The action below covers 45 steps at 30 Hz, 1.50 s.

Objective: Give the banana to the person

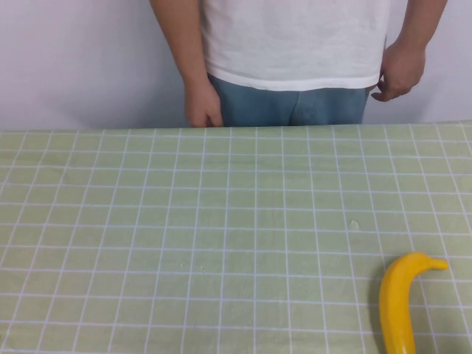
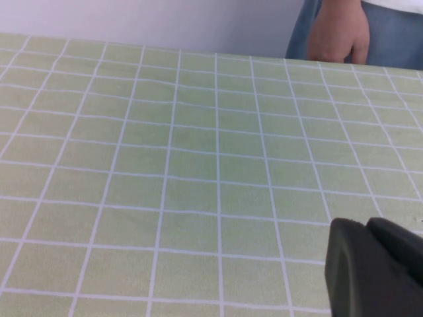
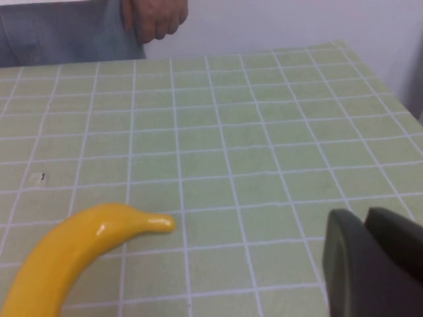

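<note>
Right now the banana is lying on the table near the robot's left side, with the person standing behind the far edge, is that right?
Not quite: the banana lies near the robot's right side, as the high view shows. The person does stand behind the table's far edge. The left gripper and right gripper are raised above the table, touching nothing.

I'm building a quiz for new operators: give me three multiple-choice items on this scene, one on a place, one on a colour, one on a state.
1. Where does the banana lie?
A. near the robot's right side
B. near the robot's left side
C. in the person's hand

2. What colour is the person's shirt?
A. red
B. white
C. black

3. The banana is:
A. held by the right claw
B. held by the left claw
C. lying free on the table

Key: 1 A, it shows low right in the high view. 2 B, white above blue jeans. 3 C, each claw shows only at its own view's edge, apart from it.
</note>
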Each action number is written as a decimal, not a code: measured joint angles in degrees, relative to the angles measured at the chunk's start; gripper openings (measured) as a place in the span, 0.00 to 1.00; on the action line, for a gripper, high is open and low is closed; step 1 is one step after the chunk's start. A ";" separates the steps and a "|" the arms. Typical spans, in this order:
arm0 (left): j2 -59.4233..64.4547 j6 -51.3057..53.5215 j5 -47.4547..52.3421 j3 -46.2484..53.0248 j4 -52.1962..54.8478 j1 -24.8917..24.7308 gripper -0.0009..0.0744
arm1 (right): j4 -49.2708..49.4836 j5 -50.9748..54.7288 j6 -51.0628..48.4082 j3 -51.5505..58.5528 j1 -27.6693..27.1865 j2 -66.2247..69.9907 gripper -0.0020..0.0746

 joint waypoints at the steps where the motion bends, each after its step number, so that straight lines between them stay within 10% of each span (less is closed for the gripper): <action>1: 0.00 -0.08 0.00 0.00 0.00 0.00 0.01 | 0.16 0.00 0.09 0.00 0.00 0.00 0.02; 19: 0.00 -0.08 0.00 0.00 0.09 0.00 0.01 | 0.61 -6.23 0.34 0.14 0.00 0.00 0.02; 38: 0.00 -0.08 0.00 0.00 0.09 0.00 0.01 | 4.39 -55.82 6.09 -1.55 0.00 0.00 0.02; 45: 0.00 -0.08 0.00 0.00 0.09 0.00 0.01 | 0.03 -34.35 14.19 -22.30 0.00 2.60 0.02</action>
